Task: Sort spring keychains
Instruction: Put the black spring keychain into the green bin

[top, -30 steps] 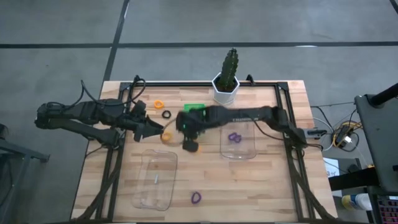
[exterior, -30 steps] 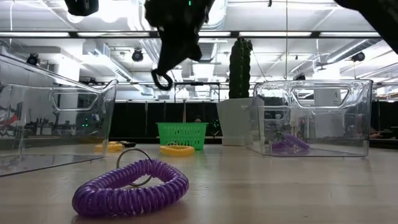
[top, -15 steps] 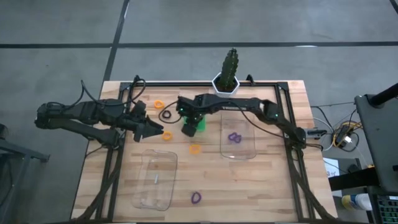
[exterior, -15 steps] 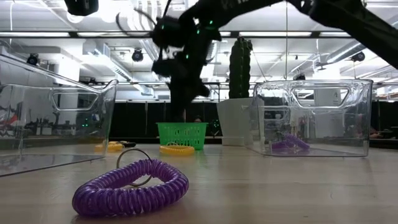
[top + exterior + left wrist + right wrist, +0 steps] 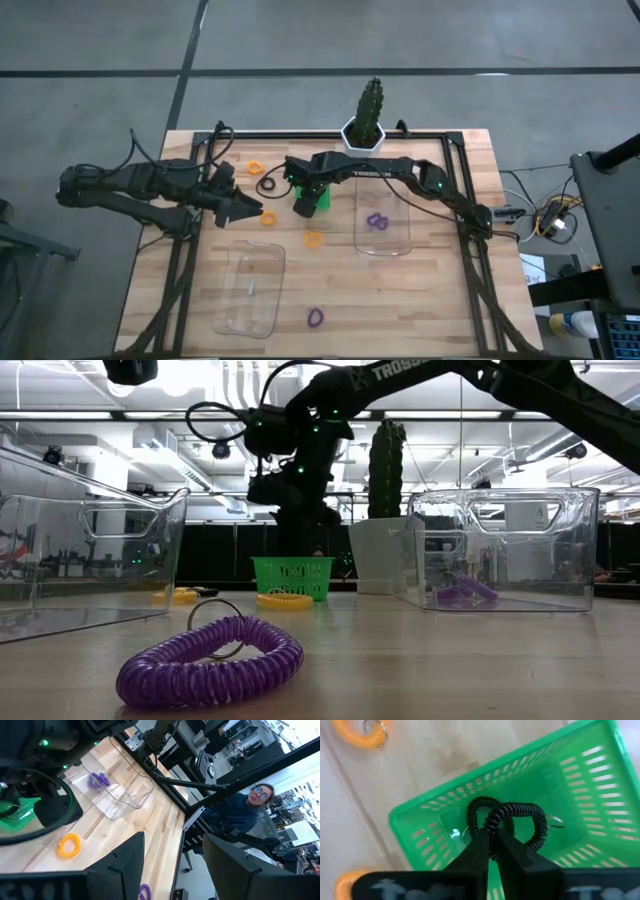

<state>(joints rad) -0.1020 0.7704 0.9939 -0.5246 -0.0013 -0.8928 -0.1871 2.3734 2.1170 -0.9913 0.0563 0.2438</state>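
My right gripper hangs over the green basket, shut on a black coil keychain. A second black loop shows just behind it, inside the basket. My left gripper is open at the table's left, with an orange keychain just off its fingertips. On the wood lie two more orange keychains, a black one and a purple one. Purple keychains rest in the right clear box. My right gripper pinches the black keychain's coil at one end of its loop between both fingers, coming from above and pointing down. The loop sits inside the basket's rim, its metal ring on the far side. Whether it rests on the basket floor cannot be told.
An empty-looking clear box sits near the left front. A white pot with a cactus stands at the far edge behind the basket. A person stands beyond the table's right side. An orange keychain lies between the two boxes.
My right gripper carried the black keychain from the table's middle toward the far edge, uncovering an orange keychain there. It then came down over the green basket and stayed shut throughout. The left arm kept still.
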